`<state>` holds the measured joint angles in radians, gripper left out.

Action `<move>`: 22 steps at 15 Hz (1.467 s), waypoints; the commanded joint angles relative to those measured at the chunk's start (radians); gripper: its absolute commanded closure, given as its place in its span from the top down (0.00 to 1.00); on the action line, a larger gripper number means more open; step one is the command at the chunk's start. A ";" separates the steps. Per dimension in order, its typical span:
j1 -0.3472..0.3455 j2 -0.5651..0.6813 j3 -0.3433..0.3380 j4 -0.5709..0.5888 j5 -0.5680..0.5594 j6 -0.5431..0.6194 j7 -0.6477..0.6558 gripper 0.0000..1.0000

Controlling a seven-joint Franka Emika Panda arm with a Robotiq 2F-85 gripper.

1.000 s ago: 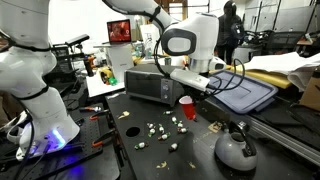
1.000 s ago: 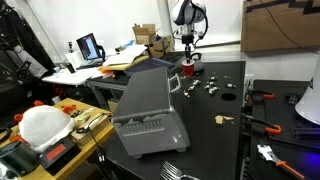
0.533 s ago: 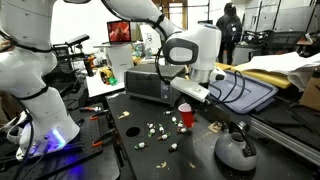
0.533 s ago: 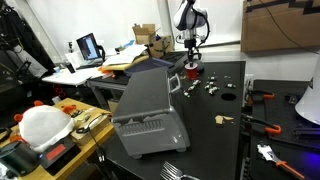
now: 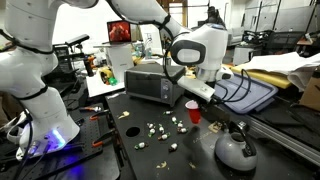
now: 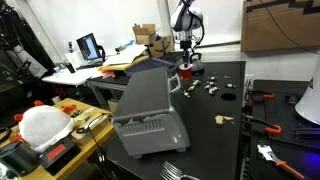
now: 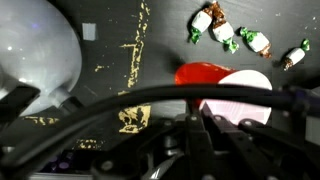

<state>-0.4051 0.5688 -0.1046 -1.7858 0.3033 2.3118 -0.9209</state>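
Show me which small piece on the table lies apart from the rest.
The yellowish one, alone in an exterior view; the other pieces cluster near the red cup.

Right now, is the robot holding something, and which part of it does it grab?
Yes, it holds the small red plastic cup, lifted off the black table, apparently by its top rim.

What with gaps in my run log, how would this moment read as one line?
gripper: holds red cup | over: black table | nearby: wrapped candies, grey kettle
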 commanded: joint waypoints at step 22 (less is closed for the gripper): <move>-0.080 0.108 0.058 0.155 0.048 0.004 0.098 0.01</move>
<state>-0.4712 0.6735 -0.0617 -1.6429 0.3498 2.3118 -0.8501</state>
